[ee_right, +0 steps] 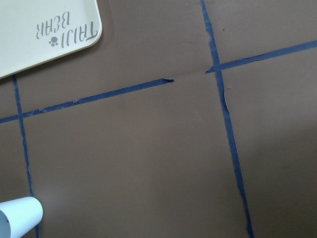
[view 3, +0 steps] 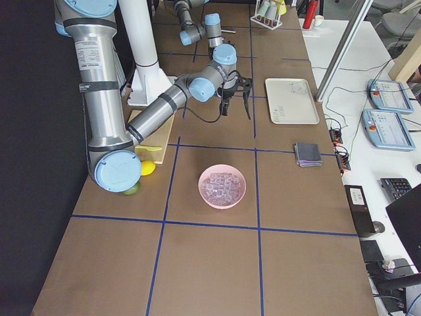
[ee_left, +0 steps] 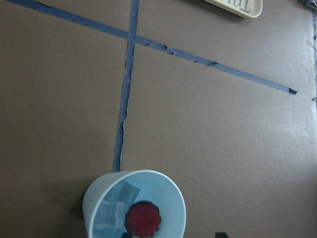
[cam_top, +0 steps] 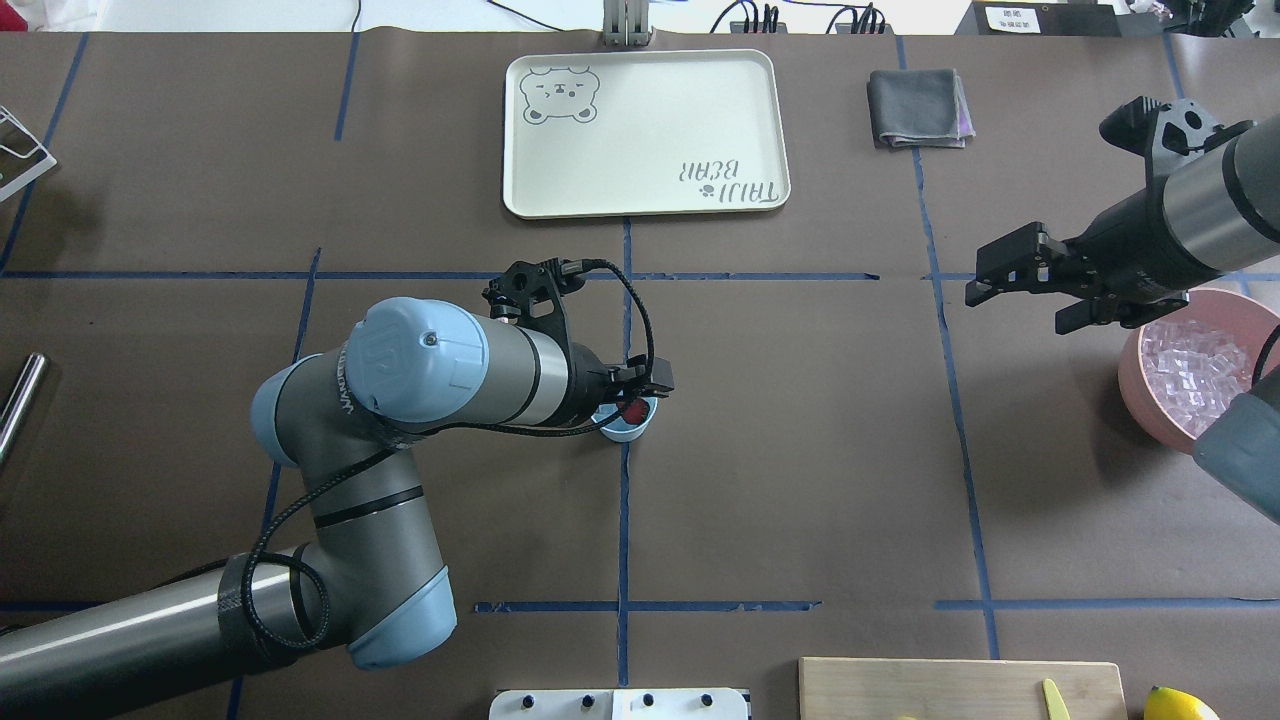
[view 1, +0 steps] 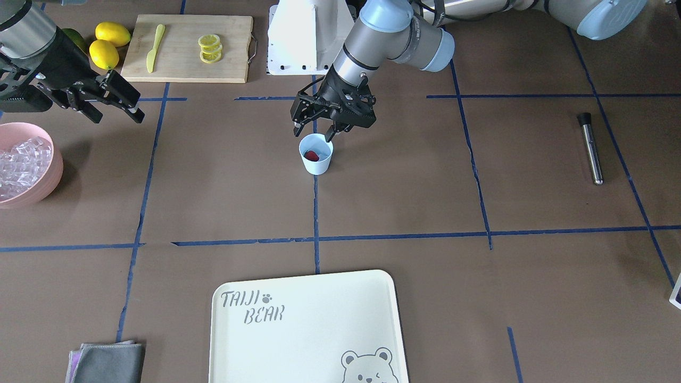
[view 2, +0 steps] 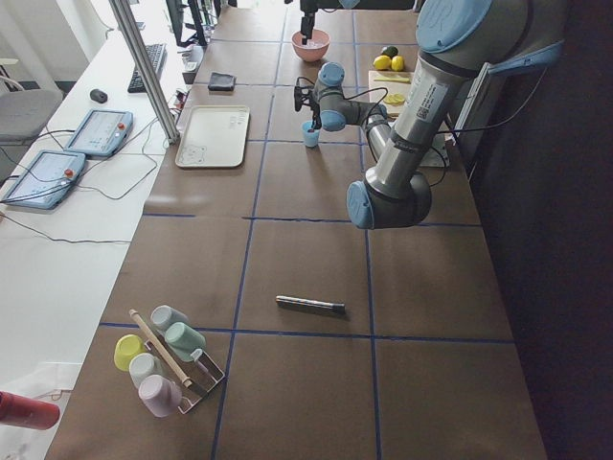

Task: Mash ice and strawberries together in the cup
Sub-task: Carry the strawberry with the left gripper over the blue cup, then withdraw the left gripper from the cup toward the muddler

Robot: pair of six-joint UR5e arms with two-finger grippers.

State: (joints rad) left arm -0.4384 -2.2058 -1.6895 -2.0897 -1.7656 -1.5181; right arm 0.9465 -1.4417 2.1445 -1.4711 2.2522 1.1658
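one strawberry (view 1: pixel 311 155), one tray (view 1: pixel 308 346), one pink bowl (view 1: pixel 47 185)

The cup (view 1: pixel 316 155) is light blue, the strawberry (ee_left: pixel 142 218) red, the ice (ee_left: pixel 115 206) clear and whitish. The table (view 1: pixel 213 175) is brown, gridded with blue tape (view 1: pixel 316 213); the bowl (view 1: pixel 50 181) is pink, the lemons (view 1: pixel 104 53) yellow. The tray (view 1: pixel 308 346) is cream with a grey bear and lettering, the cloth (view 1: pixel 109 363) grey

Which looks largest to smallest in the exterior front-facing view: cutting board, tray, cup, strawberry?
1. tray, nearest the camera and partly cut off by the bottom edge, so its lead is only apparent
2. cutting board
3. cup
4. strawberry, inside the cup
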